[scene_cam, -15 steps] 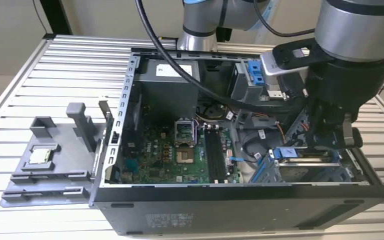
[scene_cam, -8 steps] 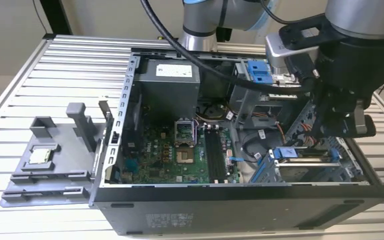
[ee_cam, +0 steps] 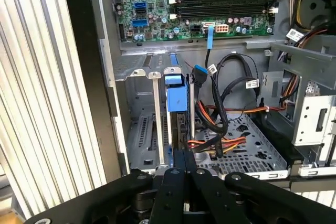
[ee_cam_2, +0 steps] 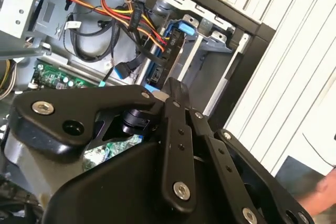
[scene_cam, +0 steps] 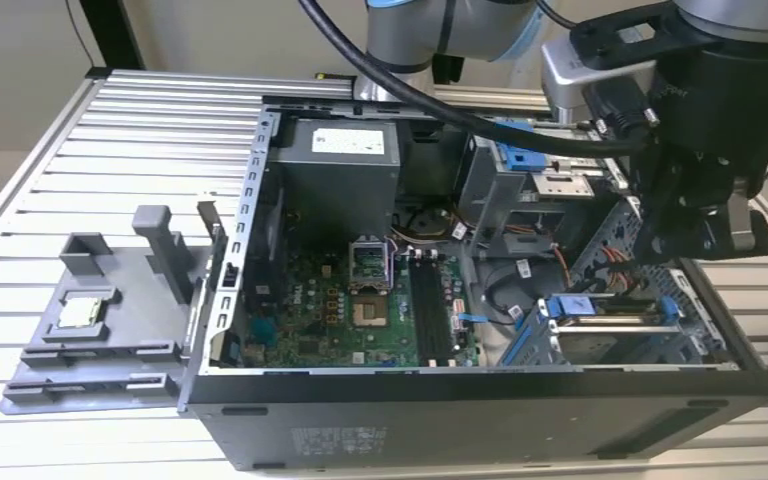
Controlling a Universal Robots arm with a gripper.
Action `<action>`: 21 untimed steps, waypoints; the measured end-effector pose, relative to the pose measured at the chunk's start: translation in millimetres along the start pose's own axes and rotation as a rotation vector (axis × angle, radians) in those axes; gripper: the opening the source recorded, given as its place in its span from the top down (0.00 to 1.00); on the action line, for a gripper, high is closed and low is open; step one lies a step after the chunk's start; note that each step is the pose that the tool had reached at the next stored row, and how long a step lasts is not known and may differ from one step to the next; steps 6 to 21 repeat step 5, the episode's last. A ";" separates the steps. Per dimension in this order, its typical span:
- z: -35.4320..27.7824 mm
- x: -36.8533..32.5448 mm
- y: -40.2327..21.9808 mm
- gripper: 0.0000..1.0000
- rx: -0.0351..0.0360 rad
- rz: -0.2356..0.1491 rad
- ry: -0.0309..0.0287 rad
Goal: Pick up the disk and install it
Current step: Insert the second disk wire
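Disk [scene_cam: 608,312] sits on edge in the metal drive cage [scene_cam: 624,335] at lower right of the exterior frame, inside the open computer case [scene_cam: 491,420]. We see its blue plastic frame and a strip of silver-grey body. In the first wrist view the disk [ee_cam: 176,95] shows edge-on between the cage's upright silver rails, blue tab facing the camera.

Gripper [scene_cam: 684,235] hangs just above the cage, at right of the exterior frame. Its black fingers are drawn together with almost no gap in both wrist views [ee_cam: 184,169] [ee_cam_2: 173,90]. The tips are above the disk, with a clear gap, and they don't touch or pinch it.

Room is tight. A cage rail [ee_cam: 156,119] stands close beside the disk on one side. A bundle of orange, red, yellow and black cables [ee_cam: 220,142] lies just beside it on the other. The case's black side wall [scene_cam: 704,330] is near, at the exterior frame's right.

Green motherboard [scene_cam: 344,300] lies flat at frame centre, with a grey boxy power supply [scene_cam: 337,150] above it. The case stands on a ribbed aluminium slat table [scene_cam: 117,130]. At left, well apart from the gripper, a grey plastic fixture [scene_cam: 91,360] holds a small square silver chip [scene_cam: 80,312].
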State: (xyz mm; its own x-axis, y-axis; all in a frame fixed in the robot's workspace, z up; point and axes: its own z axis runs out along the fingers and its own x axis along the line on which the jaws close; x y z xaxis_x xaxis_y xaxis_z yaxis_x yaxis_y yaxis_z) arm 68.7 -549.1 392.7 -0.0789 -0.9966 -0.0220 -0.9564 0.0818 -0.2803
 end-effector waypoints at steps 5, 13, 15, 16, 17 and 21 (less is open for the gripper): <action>-1.2 0.0 -0.4 1.00 0.0000 0.000 0.0002; -1.2 0.0 -0.4 1.00 0.0000 0.000 0.0002; -1.2 0.0 -0.4 1.00 0.0000 0.000 0.0002; -1.2 0.0 -0.4 1.00 0.0000 0.000 0.0002; -1.2 0.0 -0.4 1.00 0.0000 0.000 0.0002; -1.2 0.0 -0.4 1.00 0.0000 0.000 0.0002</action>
